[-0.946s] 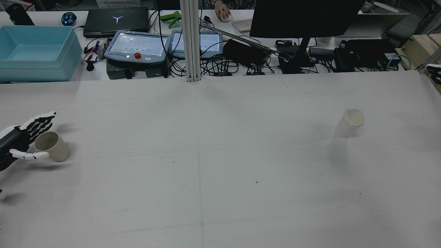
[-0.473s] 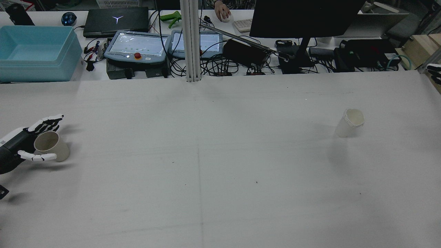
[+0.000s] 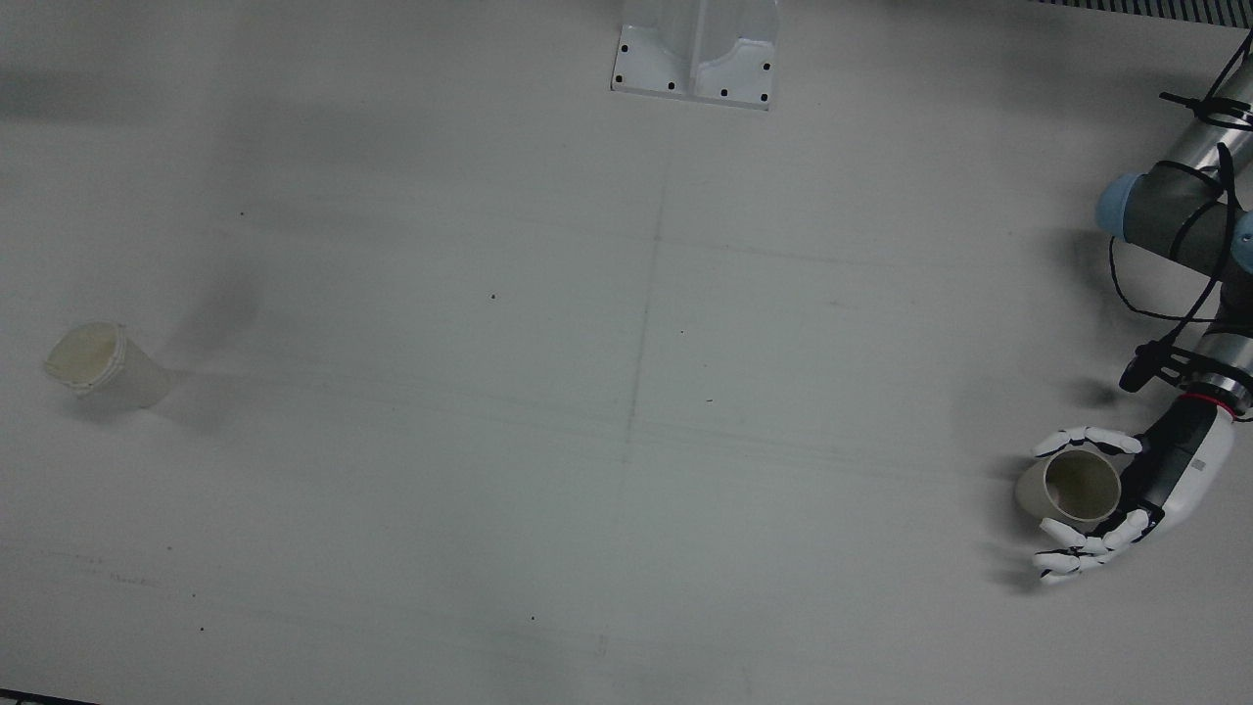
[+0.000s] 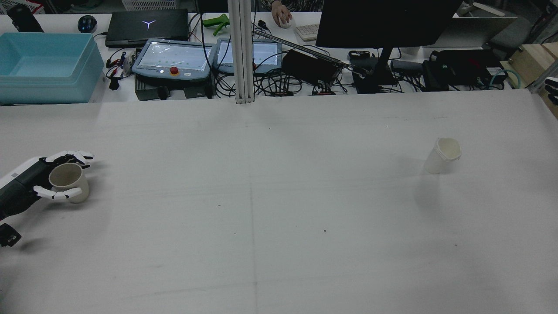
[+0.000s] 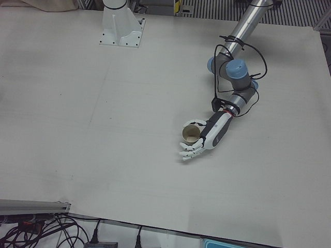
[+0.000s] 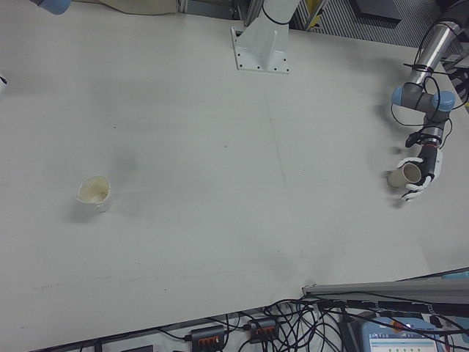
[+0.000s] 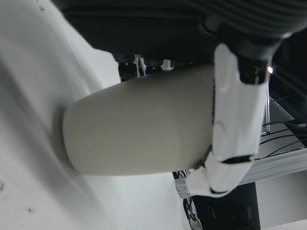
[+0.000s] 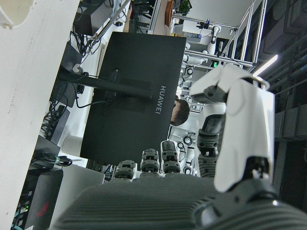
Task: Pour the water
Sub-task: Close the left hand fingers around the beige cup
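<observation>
1. The step in hand appears to be the grasp of the source cup: the left hand (image 3: 1126, 499) brackets the tan paper cup (image 3: 1069, 487) at the lower right of the front view, with fingers (image 3: 1087, 443) curled around one side of the cup and more below the other.

2. In the left hand view a white finger (image 7: 237, 120) lies across the tan paper cup's wall near its rim, so contact on that side looks made; whether the grip is firm on all sides cannot be told, and the cup stands upright on the desk (image 3: 626, 411).

3. In the rear view the same cup (image 4: 69, 181) sits at the far left, inside the left hand's (image 4: 39, 181) curl.

4. The white paper cup (image 3: 98, 364) stands well apart at the left edge of the front view, mouth up, with nothing near it.

5. The right hand (image 4: 552, 89) shows only as a few fingertips at the upper right edge of the rear view; its state cannot be told.

6. The next move likely calls for a tighter hold, a level lift, and a long carry across the desk to the white paper cup.
</observation>
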